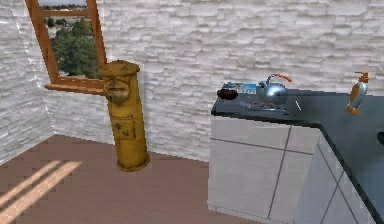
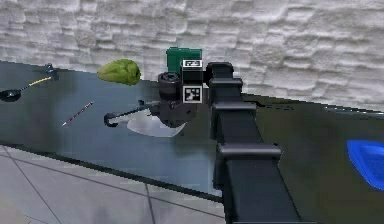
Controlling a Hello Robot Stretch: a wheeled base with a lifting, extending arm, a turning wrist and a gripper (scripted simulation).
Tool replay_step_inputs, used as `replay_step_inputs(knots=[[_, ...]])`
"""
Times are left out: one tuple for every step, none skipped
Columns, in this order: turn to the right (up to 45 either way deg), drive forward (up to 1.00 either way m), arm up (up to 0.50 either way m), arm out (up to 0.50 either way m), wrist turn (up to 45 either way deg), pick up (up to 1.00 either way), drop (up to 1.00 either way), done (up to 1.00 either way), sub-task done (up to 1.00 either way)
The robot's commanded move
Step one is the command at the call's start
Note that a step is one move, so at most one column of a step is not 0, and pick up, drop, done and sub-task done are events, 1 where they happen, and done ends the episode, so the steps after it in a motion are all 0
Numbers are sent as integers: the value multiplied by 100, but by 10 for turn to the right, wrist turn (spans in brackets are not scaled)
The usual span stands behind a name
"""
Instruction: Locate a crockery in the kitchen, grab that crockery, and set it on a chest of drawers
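My arm [image 2: 245, 160] reaches out over a dark countertop [image 2: 60, 140]. At its far end are two white marker squares [image 2: 191, 94], and left of them the gripper [image 2: 118, 118] with its thin fingers pointing toward the view's left. A pale, flat, rounded shape [image 2: 152, 126] lies on the counter right under the gripper body; I cannot make out whether it is a plate. I cannot tell whether the gripper holds anything.
On the counter are a green leafy lump [image 2: 120, 72], a green box [image 2: 180, 56], a thin utensil [image 2: 78, 112], a ladle [image 2: 12, 93] and a blue thing [image 2: 368, 162]. The forward view has a silver kettle with an orange handle, an orange spray bottle [image 1: 357, 93], a yellow pillar-shaped object [image 1: 124, 115] and a window [image 1: 72, 42].
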Motion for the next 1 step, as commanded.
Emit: replay_step_inputs(knots=[[0, 0, 0, 0, 330, 0, 0, 0, 0]])
